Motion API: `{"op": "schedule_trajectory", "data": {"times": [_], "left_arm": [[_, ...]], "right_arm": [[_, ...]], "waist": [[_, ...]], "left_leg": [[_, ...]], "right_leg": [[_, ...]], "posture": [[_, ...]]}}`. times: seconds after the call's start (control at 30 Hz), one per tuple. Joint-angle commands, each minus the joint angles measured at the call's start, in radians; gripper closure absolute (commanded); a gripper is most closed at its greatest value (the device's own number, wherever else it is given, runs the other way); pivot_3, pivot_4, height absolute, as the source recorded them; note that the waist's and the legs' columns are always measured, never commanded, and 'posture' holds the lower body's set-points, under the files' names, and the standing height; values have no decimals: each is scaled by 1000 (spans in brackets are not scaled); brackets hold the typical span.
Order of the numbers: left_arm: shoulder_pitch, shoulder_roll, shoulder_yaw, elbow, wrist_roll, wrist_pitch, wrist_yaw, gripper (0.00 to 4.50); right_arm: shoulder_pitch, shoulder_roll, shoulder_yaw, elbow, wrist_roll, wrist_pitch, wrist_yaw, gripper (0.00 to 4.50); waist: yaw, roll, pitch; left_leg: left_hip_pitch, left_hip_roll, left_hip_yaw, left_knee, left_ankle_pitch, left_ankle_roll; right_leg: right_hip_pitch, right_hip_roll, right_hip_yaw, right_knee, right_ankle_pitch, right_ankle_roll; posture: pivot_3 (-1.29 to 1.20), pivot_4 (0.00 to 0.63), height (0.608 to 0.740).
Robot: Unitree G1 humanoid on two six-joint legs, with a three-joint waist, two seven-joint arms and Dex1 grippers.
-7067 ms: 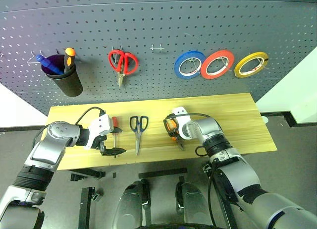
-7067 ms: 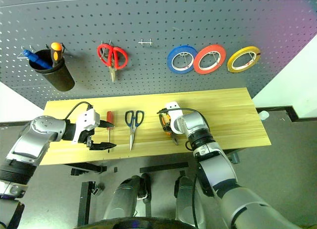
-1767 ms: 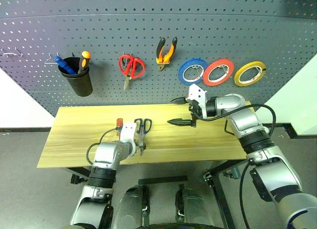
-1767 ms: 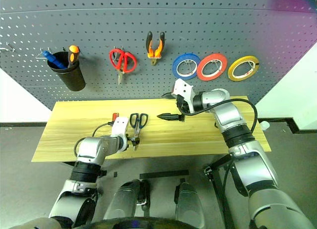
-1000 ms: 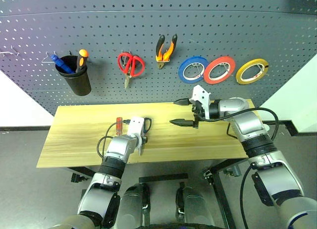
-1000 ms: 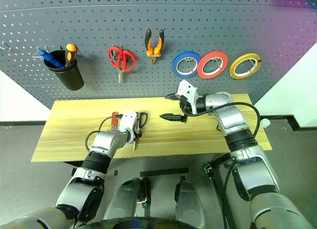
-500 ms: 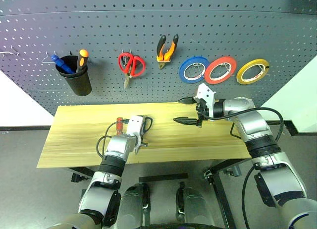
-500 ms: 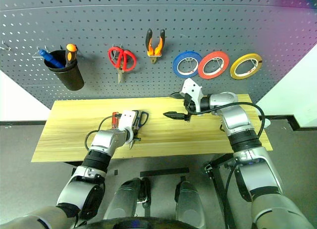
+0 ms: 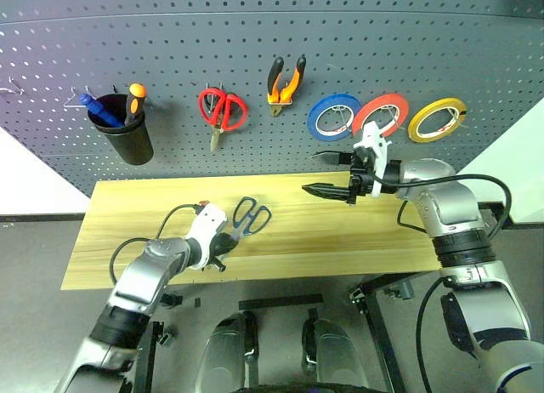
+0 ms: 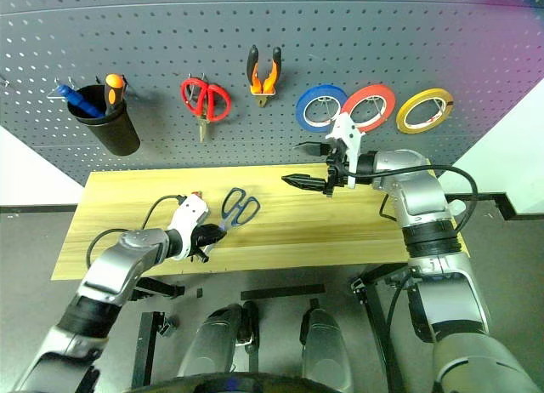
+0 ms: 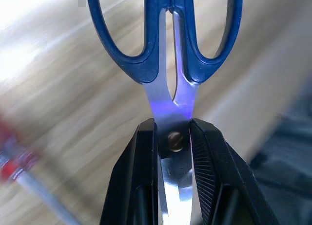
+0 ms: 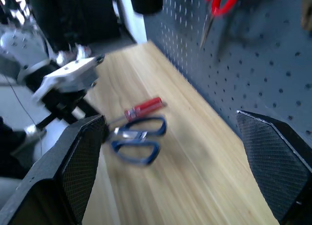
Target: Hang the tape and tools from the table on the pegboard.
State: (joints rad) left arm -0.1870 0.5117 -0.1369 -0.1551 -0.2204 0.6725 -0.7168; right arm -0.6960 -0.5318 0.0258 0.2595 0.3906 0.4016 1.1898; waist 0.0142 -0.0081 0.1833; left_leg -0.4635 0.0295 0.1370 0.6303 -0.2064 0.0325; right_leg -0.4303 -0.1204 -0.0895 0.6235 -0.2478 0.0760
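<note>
The left gripper is clamped on the steel blades of the dark-handled scissors above the light wooden table. The right gripper hangs with fingers spread wide, empty.

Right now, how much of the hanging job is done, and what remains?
Done: the yellow tape and the pliers hang on the pegboard. In hand: the left gripper is shut on the blue-handled scissors at the pivot. Left: the red-handled screwdriver lies on the table. The right gripper is open, holding nothing.
</note>
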Motion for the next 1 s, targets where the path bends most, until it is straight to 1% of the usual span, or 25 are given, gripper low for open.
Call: {"op": "schedule_trajectory", "data": {"times": [0.03,0.07,0.13,0.17,0.3,0.5,0.57,0.63,0.7,0.73,0.87,1.0], "left_arm": [[24,43,141,-99,-61,-340,-123,3873],[31,50,161,-107,-72,-406,-150,3873],[29,36,211,-120,-126,-459,-171,3873],[23,25,230,-122,-147,-476,-170,3873],[-27,-19,277,-100,-156,-575,-123,3873],[-59,-53,294,-81,-135,-566,-5,3873],[-59,-60,297,-80,-142,-551,20,3873],[-53,-63,297,-64,-115,-551,60,3873],[-45,-76,302,-41,-111,-560,87,3873],[-45,-81,300,-29,-108,-567,95,3873],[-55,-109,278,31,-54,-565,169,3873],[-43,-126,253,52,-28,-585,177,3873]], "right_arm": [[-53,-15,-91,-108,96,46,-24,0],[-58,-16,-108,-124,115,59,-31,0],[-73,-14,-145,-169,163,96,-57,0],[-80,-13,-160,-186,184,112,-70,0],[-121,1,-225,-202,268,179,-138,0],[-120,-25,-212,-199,275,183,-129,0],[-114,-35,-204,-202,273,184,-116,0],[-111,-44,-195,-202,271,187,-105,0],[-111,-49,-189,-199,266,184,-100,0],[-113,-51,-186,-193,263,181,-97,0],[-111,-62,-171,-202,241,169,-100,0],[-109,-68,-171,-208,239,170,-102,0]], "waist": [[1,0,0],[1,1,-1],[3,2,-2],[4,3,-2],[15,2,-2],[29,3,-5],[30,3,-5],[29,3,-5],[28,3,-5],[28,3,-5],[27,2,-8],[29,0,-10]], "left_leg": [[0,0,0,0,0,0],[0,0,0,-1,0,0],[1,0,0,-1,0,0],[1,0,0,-1,0,0],[0,0,1,1,1,0],[0,0,2,3,3,2],[0,1,2,6,3,3],[0,1,2,9,2,4],[0,2,2,14,-1,9],[0,2,2,16,-2,11],[0,3,2,18,-2,11],[0,3,2,18,-3,11]], "right_leg": [[0,0,0,0,0,0],[0,1,0,0,1,-1],[0,1,-1,0,1,-1],[0,1,-1,0,1,-1],[1,1,-3,0,3,3],[2,5,-4,2,5,7],[3,7,-5,3,5,7],[4,8,-5,5,5,8],[5,8,-5,7,5,9],[5,8,-5,7,6,10],[6,8,-5,7,7,12],[6,8,-5,7,7,12]], "posture": [[155,122,740],[158,118,740],[161,112,740],[160,110,740],[159,97,740],[156,81,740],[155,80,740],[150,77,740],[149,77,740],[147,75,740],[138,72,740],[131,71,740]]}}
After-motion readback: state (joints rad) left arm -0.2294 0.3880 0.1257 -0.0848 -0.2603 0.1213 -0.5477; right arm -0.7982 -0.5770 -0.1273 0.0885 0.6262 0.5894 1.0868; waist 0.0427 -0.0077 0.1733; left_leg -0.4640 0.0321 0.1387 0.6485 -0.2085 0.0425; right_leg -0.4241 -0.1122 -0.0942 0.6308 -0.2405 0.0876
